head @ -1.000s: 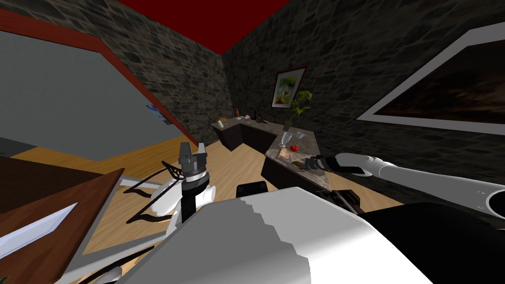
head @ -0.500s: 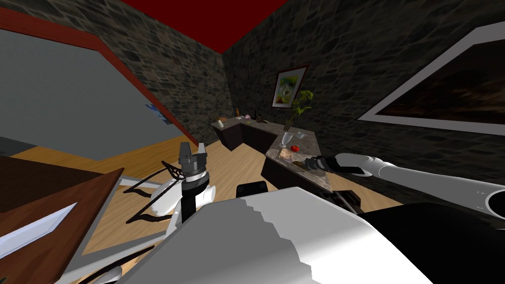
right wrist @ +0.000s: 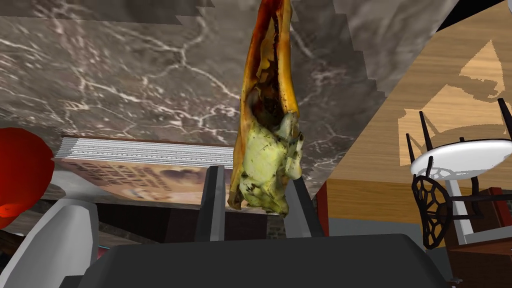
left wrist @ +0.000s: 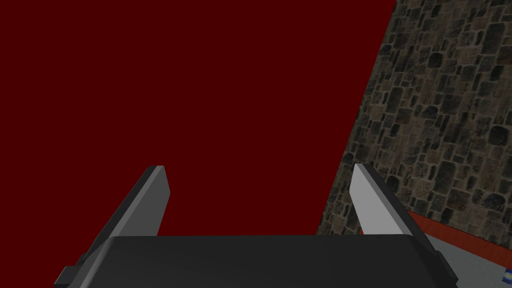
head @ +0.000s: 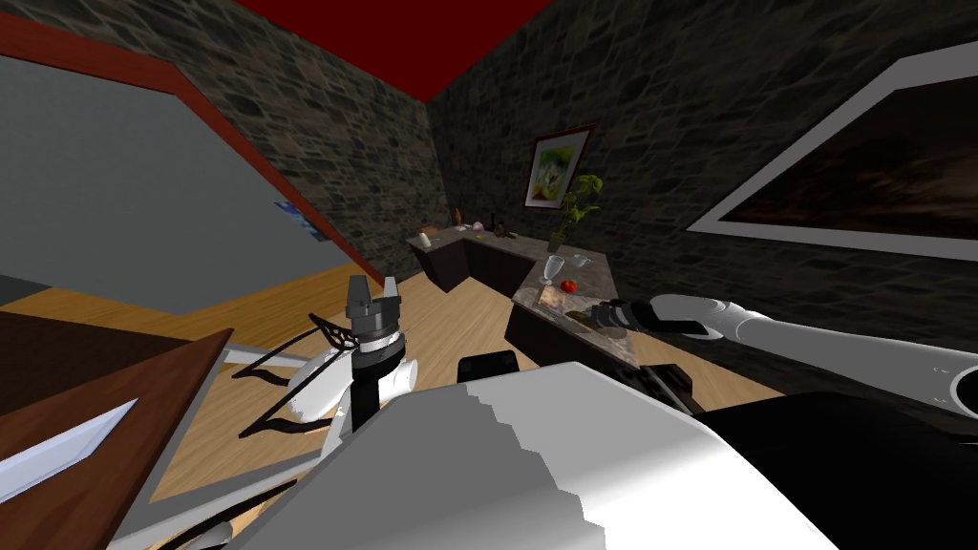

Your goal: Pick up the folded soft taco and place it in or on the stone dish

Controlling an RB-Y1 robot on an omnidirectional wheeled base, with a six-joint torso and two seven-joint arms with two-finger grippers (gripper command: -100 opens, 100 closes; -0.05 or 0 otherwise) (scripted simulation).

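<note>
The folded taco (right wrist: 267, 125) is golden brown with pale green filling, and it stands on edge over a marble counter (right wrist: 125, 90). My right gripper (right wrist: 257, 200) is shut on the taco's lower end, with a finger pressing each side. In the head view this gripper (head: 592, 315) reaches over the near end of the counter (head: 611, 282) at my right. A small pale dish (head: 581, 260) sits farther back on that counter; I cannot tell if it is stone. My left gripper (head: 373, 285) is held up at my left, open (left wrist: 257, 185) and empty.
A book (right wrist: 145, 170) lies flat on the counter beside the taco, with a red round fruit (right wrist: 20, 170) next to it. A stemmed glass (head: 552, 270) and a potted plant (head: 578, 205) stand farther back. A white chair (right wrist: 460, 160) on dark legs stands on the wooden floor (head: 439, 320).
My right fingers have closed on the taco. The head view has shifted slightly, and the right hand sits a touch higher. The left arm has not moved.
</note>
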